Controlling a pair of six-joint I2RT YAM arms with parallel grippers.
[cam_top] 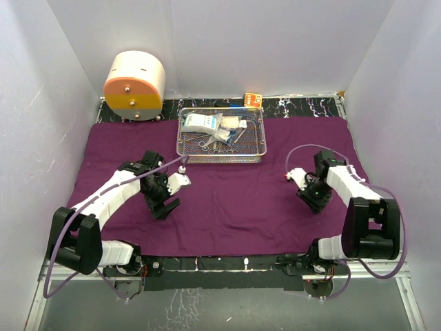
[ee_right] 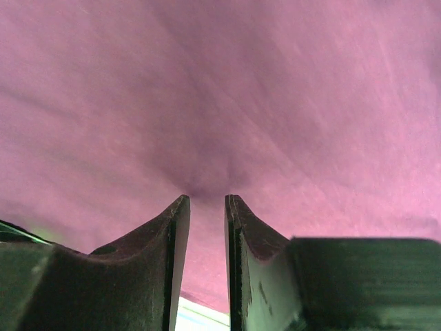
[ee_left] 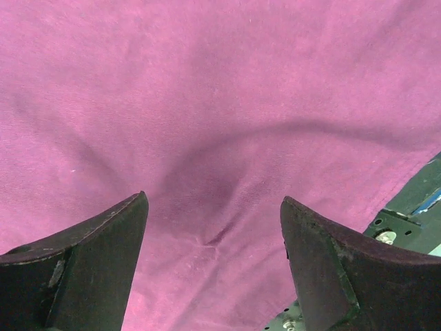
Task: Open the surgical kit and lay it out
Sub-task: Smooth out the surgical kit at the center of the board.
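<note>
Cloth (cam_top: 234, 214) lies spread, purple, with faint creases.

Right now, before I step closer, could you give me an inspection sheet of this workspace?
Surface: purple cloth spread over the dark table, slight wrinkles.
Job's things: wire-mesh tray at far edge, holding white packets and steel instruments, not laid out.
Clutter: cream-and-orange drum far left; small orange item behind tray.
Hands: left hand open above cloth; right hand part open just above it, empty.
Cables: lilac cable loops beside each arm.
Surroundings: white walls on three sides.
</note>
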